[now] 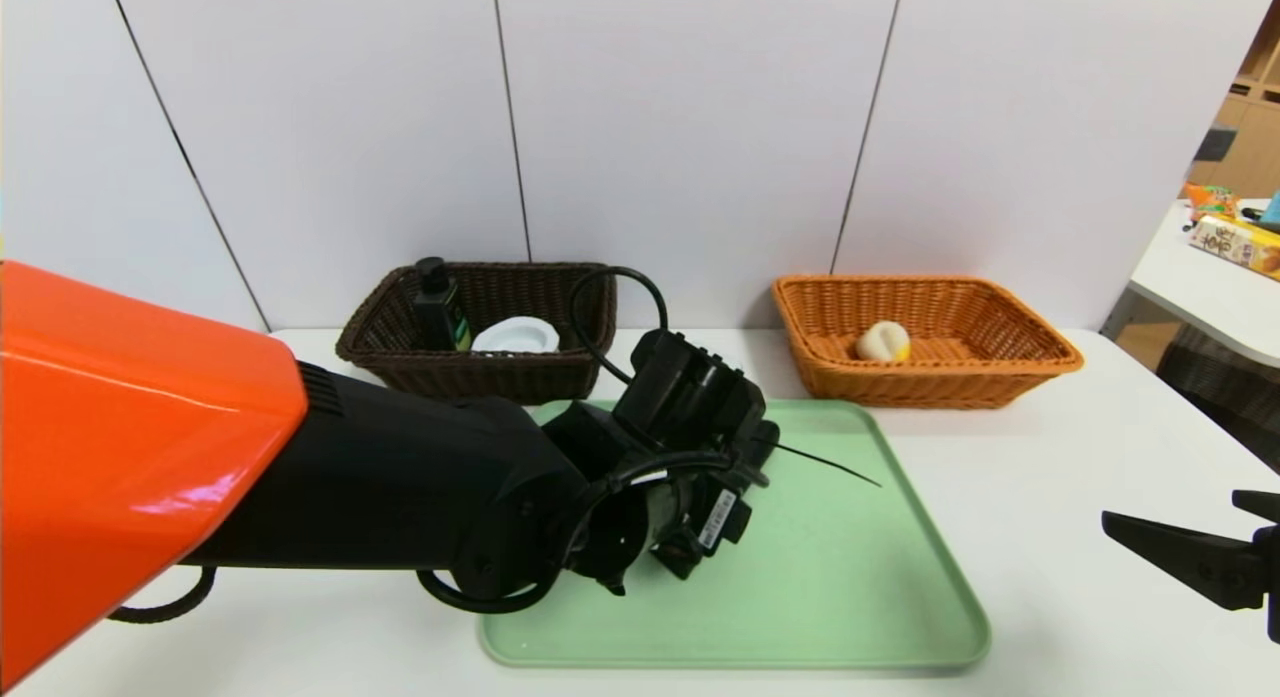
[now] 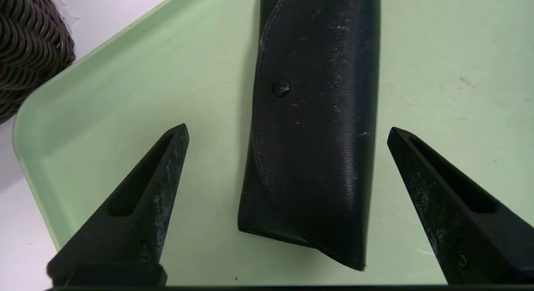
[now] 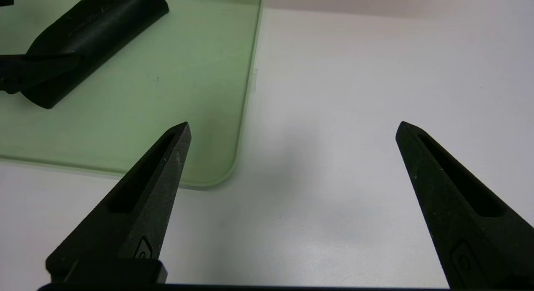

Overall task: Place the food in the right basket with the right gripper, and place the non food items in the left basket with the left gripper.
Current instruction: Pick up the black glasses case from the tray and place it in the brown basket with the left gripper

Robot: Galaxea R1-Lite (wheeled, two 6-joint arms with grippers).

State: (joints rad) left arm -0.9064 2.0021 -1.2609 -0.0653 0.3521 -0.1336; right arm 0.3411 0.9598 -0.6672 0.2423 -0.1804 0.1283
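White table (image 1: 1080,577) before plain pale wall panels (image 1: 690,127), with a second table (image 1: 1215,287) holding packaged snacks (image 1: 1235,245); the room type is unclear.

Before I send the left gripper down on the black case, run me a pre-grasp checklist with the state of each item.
1. Left gripper open: ok.
2. Jaws on either side of the black case: ok.
3. Case lying on the green tray: ok.
4. Right gripper out of the way, beside the tray: ok.
5. Bun in the orange basket: ok.
6. Fingertips low enough to grip: cannot tell.
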